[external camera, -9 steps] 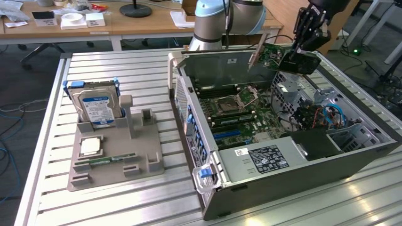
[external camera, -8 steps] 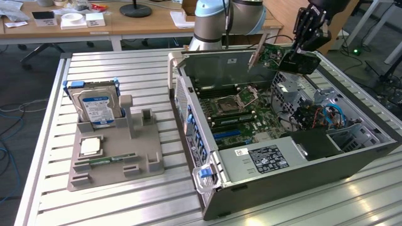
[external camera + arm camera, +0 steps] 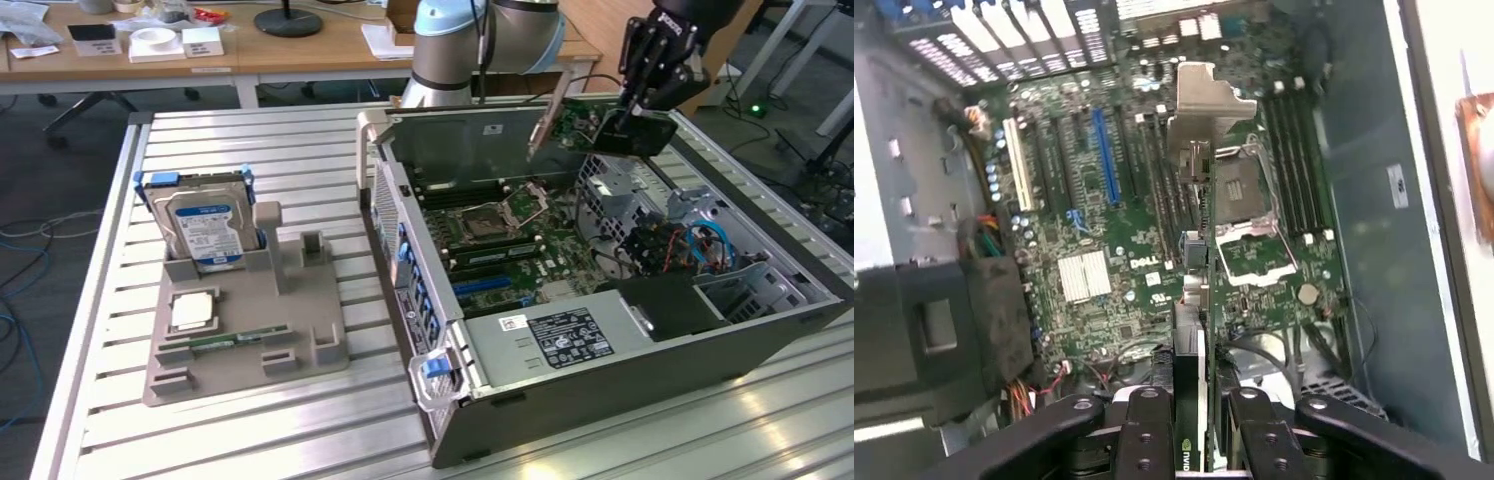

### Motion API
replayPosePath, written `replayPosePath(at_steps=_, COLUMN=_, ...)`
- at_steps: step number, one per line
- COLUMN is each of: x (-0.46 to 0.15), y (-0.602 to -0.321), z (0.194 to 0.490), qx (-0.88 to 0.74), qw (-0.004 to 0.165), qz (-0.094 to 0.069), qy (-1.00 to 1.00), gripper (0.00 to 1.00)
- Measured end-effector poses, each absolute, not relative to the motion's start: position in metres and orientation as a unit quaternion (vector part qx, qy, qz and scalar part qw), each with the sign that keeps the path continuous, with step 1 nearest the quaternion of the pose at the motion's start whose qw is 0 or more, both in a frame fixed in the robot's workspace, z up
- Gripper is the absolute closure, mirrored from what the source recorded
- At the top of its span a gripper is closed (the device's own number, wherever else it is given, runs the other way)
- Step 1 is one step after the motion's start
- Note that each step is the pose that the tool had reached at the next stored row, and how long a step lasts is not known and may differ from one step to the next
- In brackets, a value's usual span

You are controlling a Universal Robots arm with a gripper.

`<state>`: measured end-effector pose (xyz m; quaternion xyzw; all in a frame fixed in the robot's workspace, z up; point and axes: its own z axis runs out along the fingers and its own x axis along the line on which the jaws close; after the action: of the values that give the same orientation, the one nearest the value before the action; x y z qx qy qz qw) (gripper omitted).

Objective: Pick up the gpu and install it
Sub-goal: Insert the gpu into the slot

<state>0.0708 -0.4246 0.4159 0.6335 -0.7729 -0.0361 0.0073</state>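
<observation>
gpu (image 3: 571, 122) in gripper (image 3: 630, 128) above computer case (image 3: 627, 400)

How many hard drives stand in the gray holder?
1, upright in the gray holder: the labelled drive with the blue rails. Others may be hidden.

Pale slatted metal counter (image 3: 267, 150); well beyond the fingers (image 3: 650, 75), a wooden desk (image 3: 320, 52) strewn with papers (image 3: 387, 40); grey floor (image 3: 47, 175) with loose cables (image 3: 20, 235).

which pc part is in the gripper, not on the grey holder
The gpu: the bracketed card clamped in the gripper above the open case. The hard drive stands on the grey holder; the memory stick stands on its long edge in it.
</observation>
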Motion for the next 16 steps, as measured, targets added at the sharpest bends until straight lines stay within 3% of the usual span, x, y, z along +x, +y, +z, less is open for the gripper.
replayPosePath(at_steps=11, x=0.0703, y=-0.4240, z=0.4145, qx=0.686, qw=0.013, qz=-0.031, qy=-0.727, gripper=0.74)
replayPosePath(at_steps=16, x=0.0694, y=-0.4235, z=0.4116, qx=0.693, qw=0.007, qz=-0.025, qy=-0.721, gripper=0.74)
